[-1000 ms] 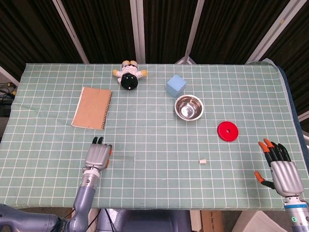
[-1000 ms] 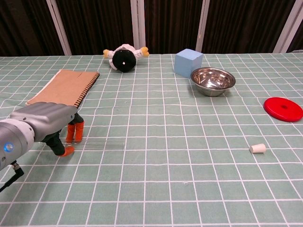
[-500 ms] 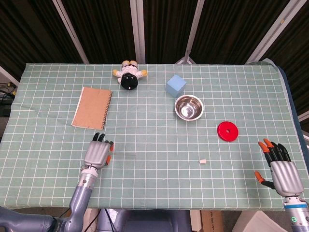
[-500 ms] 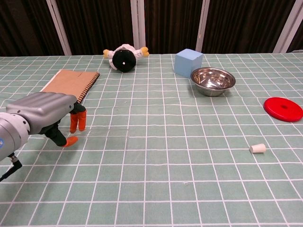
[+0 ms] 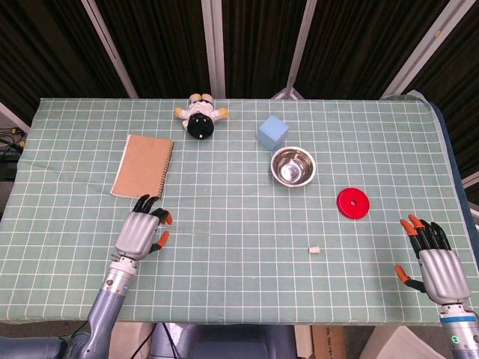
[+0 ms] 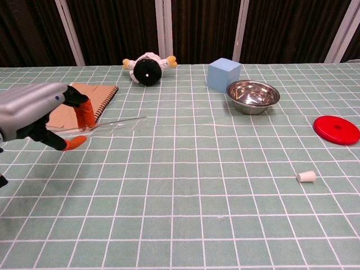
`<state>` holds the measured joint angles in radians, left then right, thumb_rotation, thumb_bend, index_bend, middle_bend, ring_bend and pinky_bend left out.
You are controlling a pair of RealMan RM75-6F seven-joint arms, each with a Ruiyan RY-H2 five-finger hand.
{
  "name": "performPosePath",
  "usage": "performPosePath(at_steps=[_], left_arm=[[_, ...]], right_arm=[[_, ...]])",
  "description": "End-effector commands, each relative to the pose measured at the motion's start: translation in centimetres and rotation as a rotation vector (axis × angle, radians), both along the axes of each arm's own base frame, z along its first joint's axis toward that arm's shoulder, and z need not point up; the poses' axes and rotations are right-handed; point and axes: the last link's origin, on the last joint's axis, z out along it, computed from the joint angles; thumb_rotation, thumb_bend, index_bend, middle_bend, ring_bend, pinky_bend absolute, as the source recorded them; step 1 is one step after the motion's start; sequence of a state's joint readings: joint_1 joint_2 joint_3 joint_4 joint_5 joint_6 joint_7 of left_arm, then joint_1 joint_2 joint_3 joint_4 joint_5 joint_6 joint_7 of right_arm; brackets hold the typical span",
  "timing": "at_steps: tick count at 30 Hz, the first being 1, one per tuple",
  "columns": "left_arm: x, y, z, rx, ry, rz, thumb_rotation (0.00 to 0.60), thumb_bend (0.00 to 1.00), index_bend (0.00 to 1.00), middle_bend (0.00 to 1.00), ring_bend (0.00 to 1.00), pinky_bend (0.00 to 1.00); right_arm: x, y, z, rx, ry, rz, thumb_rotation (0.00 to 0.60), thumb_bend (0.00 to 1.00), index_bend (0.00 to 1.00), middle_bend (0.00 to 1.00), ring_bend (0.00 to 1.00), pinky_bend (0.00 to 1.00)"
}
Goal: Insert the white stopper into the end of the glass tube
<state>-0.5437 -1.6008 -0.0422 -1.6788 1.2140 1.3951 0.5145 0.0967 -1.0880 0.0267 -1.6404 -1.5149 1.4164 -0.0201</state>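
My left hand (image 6: 42, 115) is raised above the table's near left, in front of the notebook, and pinches one end of the clear glass tube (image 6: 121, 121). The tube sticks out to the right, nearly level and off the cloth. In the head view the left hand (image 5: 139, 232) shows but the tube is too faint to make out. The small white stopper (image 5: 315, 249) lies alone on the green checked cloth toward the near right, also seen as the stopper (image 6: 306, 176) in the chest view. My right hand (image 5: 434, 265) hovers at the table's near right corner, fingers spread, holding nothing.
A brown spiral notebook (image 5: 143, 166) lies at the left. A black and white plush toy (image 5: 200, 118) sits at the back, with a blue cube (image 5: 272, 132) and a steel bowl (image 5: 292, 166) to its right. A red disc (image 5: 352, 203) lies beyond the stopper.
My left hand closed on the glass tube lying on the cloth and lifted it, moving up and a little left. The right hand and the stopper stayed put.
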Motion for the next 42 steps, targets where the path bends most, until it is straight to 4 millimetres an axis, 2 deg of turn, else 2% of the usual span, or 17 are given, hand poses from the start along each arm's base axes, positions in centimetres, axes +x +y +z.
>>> performPosePath(at_steps=[1,10,20,22,25,27,35,42], left_arm=[[-1.7,-0.2,1.9,0.033,-0.04,0.022,0.6,0.67,0.54,0.52,0.15,0.12],[-3.1,-0.6,5.0,0.064,-0.117,0.034,0.6,0.67,0.55,0.52,0.15,0.12],[-3.5,-0.6,6.3,0.044,-0.134,-0.03,0.6,0.67,0.55,0.52,0.15,0.12],[-3.3,-0.4,6.4,0.044,-0.134,-0.039,0.6,0.67,0.55,0.52,0.15,0.12],[-3.1,-0.1,6.4,0.047,-0.129,-0.045,0.6,0.67,0.55,0.52,0.15,0.12],[-2.8,0.2,6.4,0.053,-0.126,-0.049,0.6,0.67,0.55,0.52,0.15,0.12],[-2.1,0.8,6.2,0.054,-0.114,-0.049,0.6,0.67,0.55,0.52,0.15,0.12],[-2.2,1.1,6.0,0.052,-0.103,-0.045,0.6,0.67,0.55,0.52,0.15,0.12]], right_arm=[[0.0,0.0,0.0,-0.001,-0.002,-0.001,0.6,0.32,0.0,0.0,0.0,0.0],[0.2,0.0,-0.4,0.011,0.011,0.003,0.6,0.32,0.0,0.0,0.0,0.0],[1.1,-0.4,-1.3,0.03,0.036,0.052,0.6,0.32,0.0,0.0,0.0,0.0],[1.4,-0.5,-1.6,0.046,0.028,0.063,0.6,0.32,0.03,0.01,0.0,0.0],[2.1,-1.0,-2.3,0.074,0.02,0.094,0.6,0.32,0.14,0.07,0.0,0.0],[2.6,-1.4,-3.0,0.099,0.031,0.115,0.6,0.32,0.2,0.09,0.0,0.0],[4.7,-3.0,-7.4,0.221,0.088,0.172,0.6,0.32,0.32,0.14,0.04,0.01],[6.4,-3.6,-10.6,0.269,0.113,0.218,0.6,0.32,0.38,0.15,0.05,0.02]])
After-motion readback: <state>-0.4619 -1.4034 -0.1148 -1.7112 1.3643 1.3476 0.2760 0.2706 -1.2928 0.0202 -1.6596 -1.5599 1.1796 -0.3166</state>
